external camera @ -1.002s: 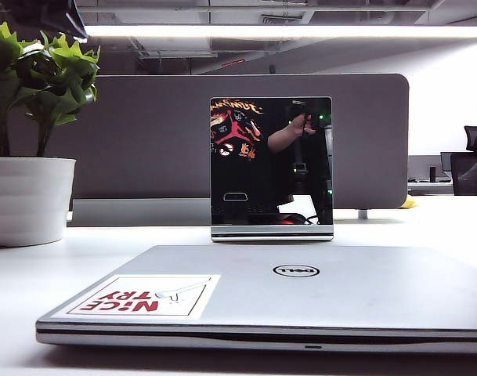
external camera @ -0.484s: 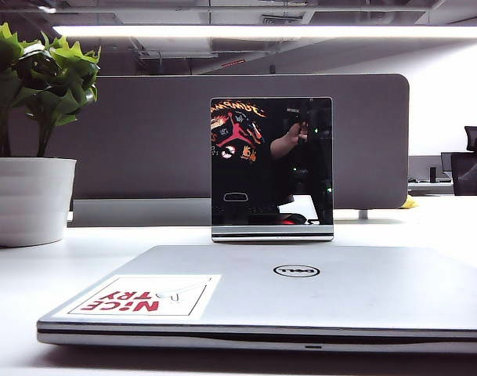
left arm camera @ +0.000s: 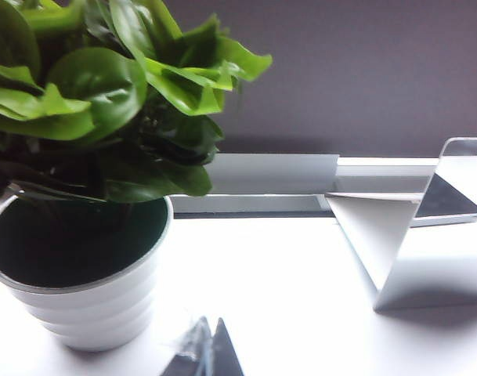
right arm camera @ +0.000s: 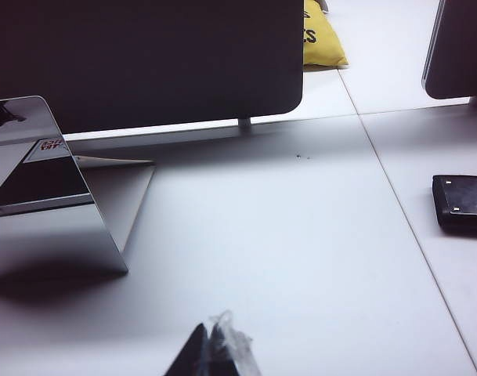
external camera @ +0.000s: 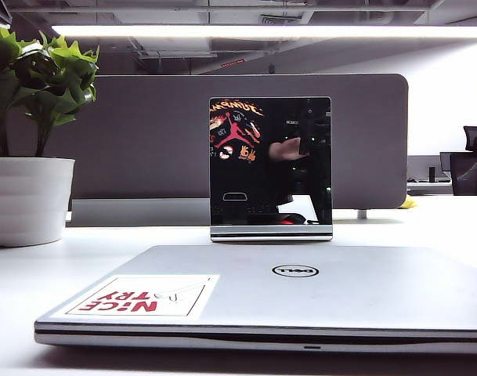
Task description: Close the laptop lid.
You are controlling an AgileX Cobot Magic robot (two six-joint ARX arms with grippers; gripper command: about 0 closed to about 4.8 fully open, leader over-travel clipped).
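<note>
In the exterior view the silver laptop (external camera: pixel 261 338) lies at the front of the white table. The laptop lid (external camera: pixel 363 294) rests flat down on the base, with only a thin dark seam along the front edge. Its round Dell logo (external camera: pixel 295 271) and "NiCE TRY" sticker (external camera: pixel 140 296) face up. Only the edge of my left gripper shows directly in the exterior view, at the top left corner. My left gripper (left arm camera: pixel 211 321) is shut, its tips together over bare table beside the plant pot. My right gripper (right arm camera: pixel 210 326) is shut too, above bare table near the mirror panel. Neither holds anything.
An upright black mirror-like panel (external camera: pixel 270 164) on a silver base stands behind the laptop, its back visible as the mirror panel (left arm camera: pixel 395 243) and mirror panel (right arm camera: pixel 66 211). A potted plant (external camera: pixel 30 196) stands at far left, plant pot (left arm camera: pixel 81 305). A grey divider (external camera: pixel 144 141) runs behind. A black case (right arm camera: pixel 461 202) lies on the neighbouring desk.
The lid stays flat on the base. In the exterior view only my left gripper at the top left and the reflection in the mirror panel shift: the forearm seen in it drops lower.
</note>
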